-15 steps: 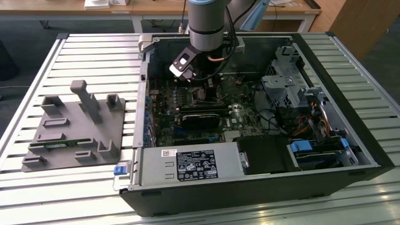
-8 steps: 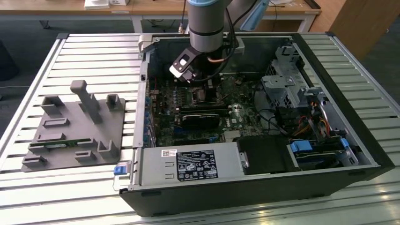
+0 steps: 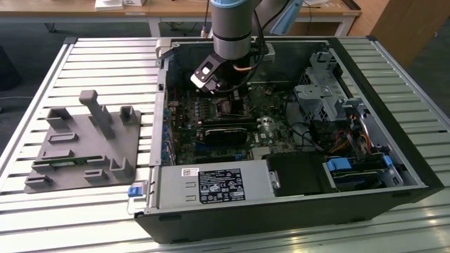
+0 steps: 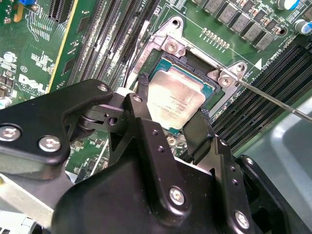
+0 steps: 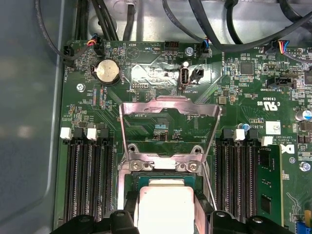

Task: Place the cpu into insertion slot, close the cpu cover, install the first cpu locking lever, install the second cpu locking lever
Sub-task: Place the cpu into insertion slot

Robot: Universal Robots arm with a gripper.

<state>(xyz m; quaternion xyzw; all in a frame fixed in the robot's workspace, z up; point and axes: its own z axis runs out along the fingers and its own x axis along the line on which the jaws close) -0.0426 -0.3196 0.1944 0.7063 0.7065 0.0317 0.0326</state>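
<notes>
In both wrist views the cpu (image 4: 178,105) (image 5: 165,200), a pale silvery square chip, sits between my two black fingers (image 4: 141,100) (image 5: 130,210). My gripper (image 4: 174,97) (image 5: 165,214) (image 3: 223,99) is shut on the cpu's opposite edges. The chip is right over the insertion slot (image 4: 195,68) (image 5: 163,179), a dark socket with a silver rim; I cannot tell whether it touches the slot. The cpu cover (image 5: 168,108) is swung open, standing back from the socket. A thin locking lever (image 4: 273,100) sticks out beside the socket, unlatched.
Black memory slots (image 5: 87,180) flank the socket on both sides, one holding a green-edged card (image 5: 269,183). The open case holds a power supply (image 3: 214,185) and a drive cage (image 3: 320,97). A grey fixture (image 3: 84,142) lies on the slatted table at the exterior view's left.
</notes>
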